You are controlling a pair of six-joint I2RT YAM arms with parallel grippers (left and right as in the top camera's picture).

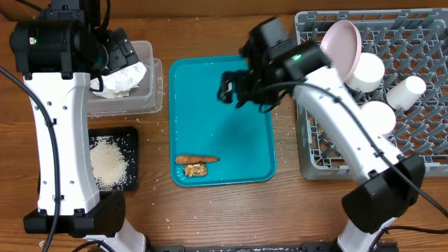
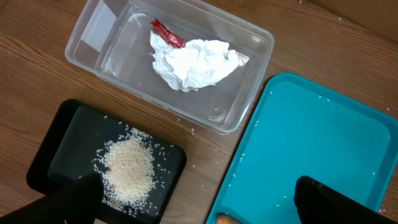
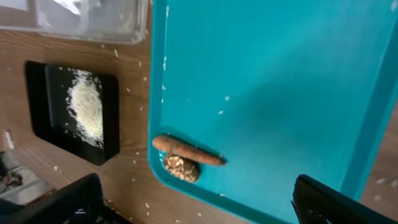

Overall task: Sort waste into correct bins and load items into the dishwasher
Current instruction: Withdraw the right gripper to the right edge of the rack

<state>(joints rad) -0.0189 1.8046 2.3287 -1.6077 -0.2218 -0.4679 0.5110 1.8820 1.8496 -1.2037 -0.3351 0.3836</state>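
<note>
While the right claw (image 1: 234, 87) hung over the far half of the teal tray (image 1: 231, 140), its jaws stood spread wide with nothing between them. Bare tray floor lay beneath it and on each side, the raised rim well clear. The only crowding was the rack (image 1: 420, 161) off to its right, where the plate (image 1: 343, 42) stood on edge and small white dishes (image 1: 366, 70) sat among the pegs.

Its arm rose from the near edge of the worktop (image 1: 210, 210), slanted away over the rack's corner, then bent left so that the claw looked down on the tray.

The left claw (image 2: 198, 183) was poised above the worktop by the clear tub (image 2: 87, 37), likewise wide open and empty. The napkin (image 2: 196, 62) and red wrapper (image 2: 166, 32) lay in the tub ahead of it. The black tray (image 2: 68, 137) with its rice (image 2: 127, 171) sat by its left finger.

The carrot stick (image 3: 186, 149) lay well back from the right claw, toward the arm's base, close along the tray's near rim. Its long axis ran crosswise, roughly in line with the gap between the fingers, thick end to the claw's left and thin tip to its right. The brown chunk (image 3: 181, 168) touched its near side by the left corner.
</note>
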